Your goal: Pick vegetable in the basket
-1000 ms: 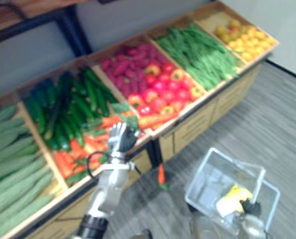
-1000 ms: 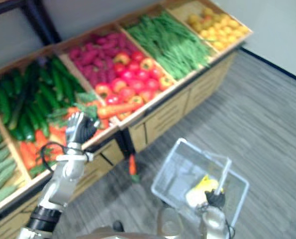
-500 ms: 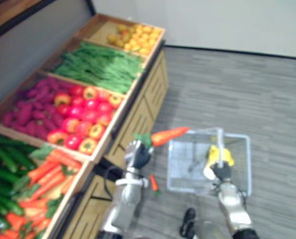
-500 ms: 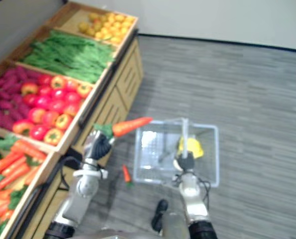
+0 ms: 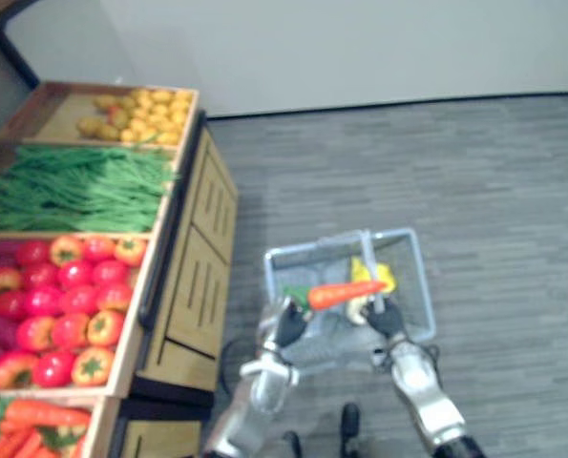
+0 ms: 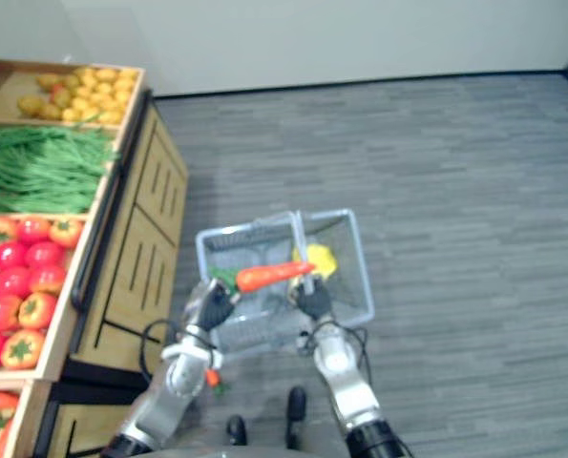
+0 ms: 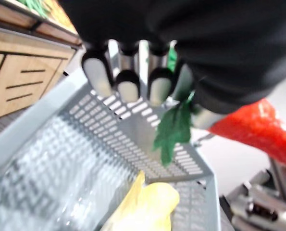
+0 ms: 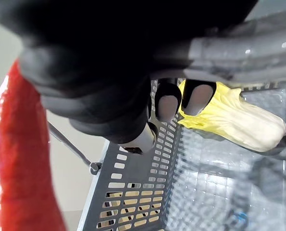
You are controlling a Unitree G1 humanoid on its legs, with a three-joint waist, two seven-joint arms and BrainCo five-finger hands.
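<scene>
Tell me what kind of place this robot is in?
Probably a grocery shop's vegetable aisle: a wooden stand has bins of green beans and round red vegetables, and the left hand holds a carrot over a shopping basket.

Orange carrot [image 5: 346, 294] — level over basket [image 5: 412, 277].

Carrot [image 7: 258, 131] tip beyond the left wrist view's edge; yellow vegetable [image 5: 380, 274] partly cut off at the bottom.

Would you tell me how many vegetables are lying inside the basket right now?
1: a yellow leafy vegetable on the basket floor. The carrot is held above it in the left hand, not inside. The right hand may hide a corner.
</scene>
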